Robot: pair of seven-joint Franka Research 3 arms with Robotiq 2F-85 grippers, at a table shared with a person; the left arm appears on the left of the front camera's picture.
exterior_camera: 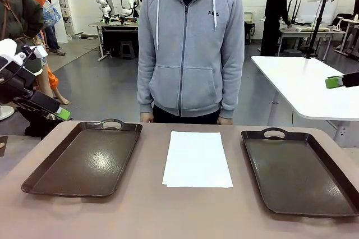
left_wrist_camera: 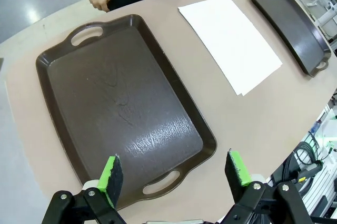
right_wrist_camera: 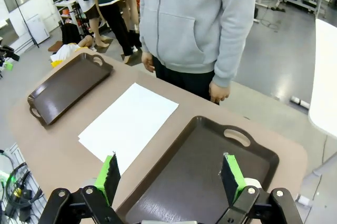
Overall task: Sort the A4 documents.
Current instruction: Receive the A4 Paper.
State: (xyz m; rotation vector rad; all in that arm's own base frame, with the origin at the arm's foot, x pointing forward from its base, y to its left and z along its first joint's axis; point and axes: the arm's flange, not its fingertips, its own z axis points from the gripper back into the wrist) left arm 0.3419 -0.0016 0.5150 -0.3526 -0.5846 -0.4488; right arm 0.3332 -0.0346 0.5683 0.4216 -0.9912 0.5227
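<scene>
Left wrist view: left tool (left_wrist_camera: 175, 171) spread wide, empty, above left tray (left_wrist_camera: 121, 108) beside the A4 documents (left_wrist_camera: 231, 42); right tool (right_wrist_camera: 170, 175) equally spread, empty, above right tray (right_wrist_camera: 200, 182).

The right tray (exterior_camera: 300, 173) runs off the front view's right edge; the A4 documents (exterior_camera: 197, 159) look perhaps stacked, count unclear.

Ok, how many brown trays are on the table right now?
2. The left tray lies at the robot's left, the right tray at its right, the A4 documents on the table between them. Both trays are empty; no further tray seems hidden.
</scene>
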